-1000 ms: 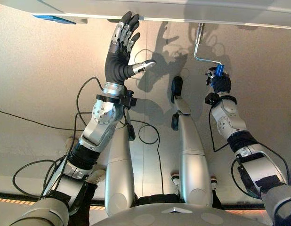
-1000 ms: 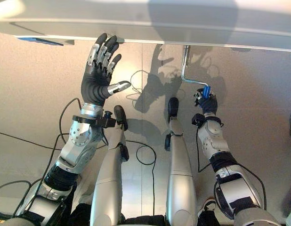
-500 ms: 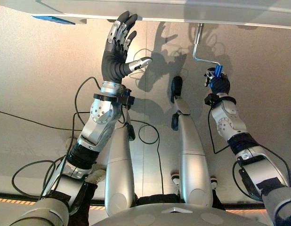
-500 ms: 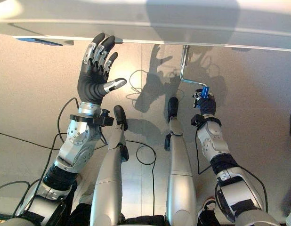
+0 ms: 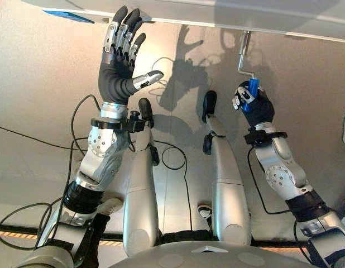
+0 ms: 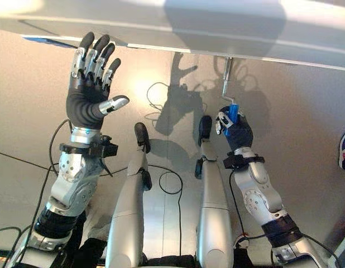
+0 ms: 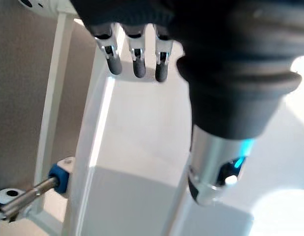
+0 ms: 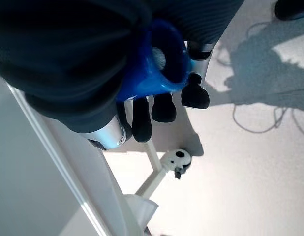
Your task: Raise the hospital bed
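Right hand (image 5: 252,103) fingers clamped on the blue crank handle (image 5: 249,92), left hand (image 5: 118,61) spread open by the bed (image 5: 217,14); grip might slip mid-turn.

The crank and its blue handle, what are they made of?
The crank looks like bare metal: a thin, shiny silver rod. Its blue handle, held in the right hand, looks like smooth glossy plastic, though a rubbery grip is possible.

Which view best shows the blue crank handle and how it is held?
The left eye view: the right hand curls round the blue crank handle, with the metal crank rod running up to the bed frame. The right eye view matches. The right wrist view shows the blue grip from very close.
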`<state>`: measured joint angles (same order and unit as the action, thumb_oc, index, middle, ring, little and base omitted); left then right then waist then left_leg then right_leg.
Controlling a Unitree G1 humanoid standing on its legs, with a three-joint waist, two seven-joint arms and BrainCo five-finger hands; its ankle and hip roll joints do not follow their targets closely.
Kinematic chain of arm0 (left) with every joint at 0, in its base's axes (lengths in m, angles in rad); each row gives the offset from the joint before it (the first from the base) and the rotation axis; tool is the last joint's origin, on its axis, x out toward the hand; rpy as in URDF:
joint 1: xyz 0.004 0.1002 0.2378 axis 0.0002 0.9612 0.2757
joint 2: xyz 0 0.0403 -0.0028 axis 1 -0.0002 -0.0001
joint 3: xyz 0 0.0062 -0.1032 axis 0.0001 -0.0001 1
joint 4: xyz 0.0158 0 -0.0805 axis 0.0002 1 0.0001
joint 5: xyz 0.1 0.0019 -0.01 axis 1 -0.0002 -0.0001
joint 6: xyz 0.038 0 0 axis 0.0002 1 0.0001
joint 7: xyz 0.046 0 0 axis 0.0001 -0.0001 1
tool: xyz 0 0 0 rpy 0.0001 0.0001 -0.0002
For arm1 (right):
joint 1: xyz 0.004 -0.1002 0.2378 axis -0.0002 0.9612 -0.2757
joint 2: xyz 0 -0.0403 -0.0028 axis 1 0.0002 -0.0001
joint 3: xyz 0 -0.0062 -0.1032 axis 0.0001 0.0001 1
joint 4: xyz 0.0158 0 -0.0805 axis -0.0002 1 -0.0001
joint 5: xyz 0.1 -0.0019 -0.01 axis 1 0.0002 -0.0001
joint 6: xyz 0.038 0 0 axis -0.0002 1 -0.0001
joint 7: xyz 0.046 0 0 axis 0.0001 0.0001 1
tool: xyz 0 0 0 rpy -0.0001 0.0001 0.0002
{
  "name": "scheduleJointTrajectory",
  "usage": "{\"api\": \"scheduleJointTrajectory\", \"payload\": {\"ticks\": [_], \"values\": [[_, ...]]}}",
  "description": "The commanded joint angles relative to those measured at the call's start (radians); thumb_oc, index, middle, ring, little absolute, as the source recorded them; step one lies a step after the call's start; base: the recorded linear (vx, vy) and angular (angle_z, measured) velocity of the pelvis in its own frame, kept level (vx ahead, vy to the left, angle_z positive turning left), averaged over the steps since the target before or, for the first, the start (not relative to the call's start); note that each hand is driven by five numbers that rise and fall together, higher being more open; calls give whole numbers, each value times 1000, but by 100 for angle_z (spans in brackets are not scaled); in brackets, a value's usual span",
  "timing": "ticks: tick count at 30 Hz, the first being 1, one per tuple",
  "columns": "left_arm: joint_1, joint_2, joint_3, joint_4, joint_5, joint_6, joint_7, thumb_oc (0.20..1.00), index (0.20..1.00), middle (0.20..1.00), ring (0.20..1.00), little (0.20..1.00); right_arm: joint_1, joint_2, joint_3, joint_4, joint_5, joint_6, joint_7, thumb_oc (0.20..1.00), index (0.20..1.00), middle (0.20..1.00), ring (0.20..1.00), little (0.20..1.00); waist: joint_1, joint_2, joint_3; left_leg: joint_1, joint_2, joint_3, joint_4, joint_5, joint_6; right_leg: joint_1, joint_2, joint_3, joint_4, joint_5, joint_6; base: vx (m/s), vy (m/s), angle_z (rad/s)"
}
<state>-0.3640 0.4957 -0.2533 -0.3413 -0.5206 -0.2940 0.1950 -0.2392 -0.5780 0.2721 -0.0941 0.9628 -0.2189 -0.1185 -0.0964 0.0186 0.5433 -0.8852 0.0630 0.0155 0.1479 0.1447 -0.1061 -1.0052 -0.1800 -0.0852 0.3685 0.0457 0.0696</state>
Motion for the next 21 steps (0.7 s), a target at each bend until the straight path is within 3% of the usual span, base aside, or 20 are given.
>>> {"api": "scheduleJointTrajectory", "payload": {"ticks": [1, 4, 10, 11, 21], "values": [[27, 55, -2, -152, -70, -52, -59, 1000, 1000, 1000, 1000, 1000, -127, -16, -9, -276, 9, -120, 138, 200, 200, 200, 200, 200, 3, -72, -23, -6, -39, 7, 104, -82, 26, 99, 6, -6, -152, 81, 93, 5, 42, 5], [14, 47, -32, -151, -101, -49, -73, 1000, 1000, 1000, 1000, 1000, -191, -15, 49, -266, 8, -106, 140, 200, 200, 200, 200, 200, 11, -68, -23, -5, -42, 5, 104, -83, 28, 102, 3, -7, -153, 82, 94, 2, 21, 2], [-46, -11, -114, -123, -186, -47, -94, 1000, 1000, 1000, 1000, 1000, -437, 80, 239, -127, 4, -56, 130, 200, 200, 200, 200, 200, 47, -43, -23, -11, -53, -5, 109, -82, 31, 108, -9, -14, -154, 85, 95, 4, 18, 1], [-66, -36, -142, -106, -207, -50, -94, 1000, 1000, 1000, 1000, 1000, -511, 130, 292, -32, -3, -33, 128, 200, 200, 200, 200, 200, 63, -30, -23, -14, -56, -10, 109, -80, 31, 106, -15, -18, -153, 86, 96, 0, 0, 0], [-56, -77, -173, -108, -230, -53, -116, 1000, 1000, 1000, 1000, 1000, -804, 357, 302, 538, -91, 21, 83, 200, 200, 200, 200, 200, 150, 45, -23, -45, -70, -26, 117, -84, 37, 84, -29, -29, -140, 75, 96, 13, 31, 3]]}}
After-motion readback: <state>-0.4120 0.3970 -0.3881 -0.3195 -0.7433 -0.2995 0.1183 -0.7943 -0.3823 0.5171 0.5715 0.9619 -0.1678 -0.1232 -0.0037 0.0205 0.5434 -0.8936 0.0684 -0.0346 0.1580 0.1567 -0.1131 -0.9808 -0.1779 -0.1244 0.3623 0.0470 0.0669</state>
